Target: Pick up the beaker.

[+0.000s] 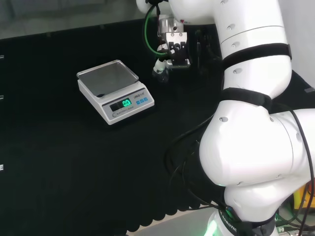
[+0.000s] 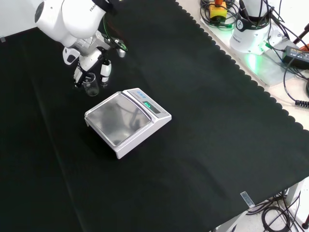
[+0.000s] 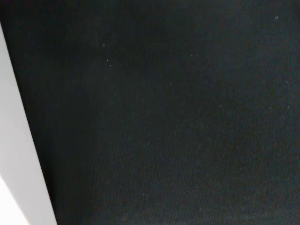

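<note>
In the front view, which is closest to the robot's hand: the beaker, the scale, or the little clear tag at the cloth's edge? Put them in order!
From the hand:
1. Beaker: right at the fingers, just below them.
2. Scale: lower right of the hand, mid-cloth.
3. Clear tag: far off at the cloth's bottom right edge.

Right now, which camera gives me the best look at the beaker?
The front view: the clear beaker stands out at the hand, just behind the scale. The head view shows it only faintly; the wrist view shows black cloth.

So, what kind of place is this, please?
Probably a laboratory test bench. A weighing scale sits on black cloth, a small clear beaker stands beside it under the robot's hand, and cables and power units lie along the bench edge.
</note>
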{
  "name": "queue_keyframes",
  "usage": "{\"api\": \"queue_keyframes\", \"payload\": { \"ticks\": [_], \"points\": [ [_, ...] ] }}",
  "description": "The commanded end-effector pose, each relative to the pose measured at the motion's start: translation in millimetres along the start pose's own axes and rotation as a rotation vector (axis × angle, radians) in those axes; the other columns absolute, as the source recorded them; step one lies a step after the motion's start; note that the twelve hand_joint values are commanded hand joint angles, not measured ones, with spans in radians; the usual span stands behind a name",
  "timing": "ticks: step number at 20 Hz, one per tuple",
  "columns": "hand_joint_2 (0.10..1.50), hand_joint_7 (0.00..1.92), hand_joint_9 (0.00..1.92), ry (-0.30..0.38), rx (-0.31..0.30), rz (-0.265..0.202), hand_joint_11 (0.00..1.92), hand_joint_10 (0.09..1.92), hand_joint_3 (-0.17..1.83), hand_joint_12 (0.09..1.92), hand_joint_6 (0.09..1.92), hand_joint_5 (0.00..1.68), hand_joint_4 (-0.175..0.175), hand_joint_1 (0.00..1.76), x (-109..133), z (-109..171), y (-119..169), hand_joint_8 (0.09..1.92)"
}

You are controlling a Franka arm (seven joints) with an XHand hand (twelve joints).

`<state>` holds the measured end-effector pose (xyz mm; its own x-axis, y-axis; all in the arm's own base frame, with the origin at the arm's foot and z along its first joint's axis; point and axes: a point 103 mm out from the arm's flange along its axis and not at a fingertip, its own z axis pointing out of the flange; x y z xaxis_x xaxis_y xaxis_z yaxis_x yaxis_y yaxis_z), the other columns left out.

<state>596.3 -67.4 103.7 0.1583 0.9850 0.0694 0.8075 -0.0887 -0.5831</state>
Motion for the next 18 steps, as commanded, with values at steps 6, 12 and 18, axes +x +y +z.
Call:
{"api": "queue_keyframes", "payload": {
  "ticks": [6,12,18],
  "points": [
    [1.20,0.76,1.03,-0.055,-0.109,0.019,1.21,0.70,-0.17,0.92,0.58,0.47,-0.175,1.17,10.9,-11.9,-4.4,0.96],
    [1.18,0.85,1.05,-0.035,-0.101,0.024,1.23,0.91,-0.17,0.94,0.86,0.47,-0.175,1.25,10.6,-18.7,-7.4,1.10],
    [1.18,0.89,1.07,-0.041,-0.106,0.052,1.24,0.95,-0.17,0.97,0.89,0.49,-0.175,1.26,13.0,-36.2,-24.6,1.14]
  ]
}}
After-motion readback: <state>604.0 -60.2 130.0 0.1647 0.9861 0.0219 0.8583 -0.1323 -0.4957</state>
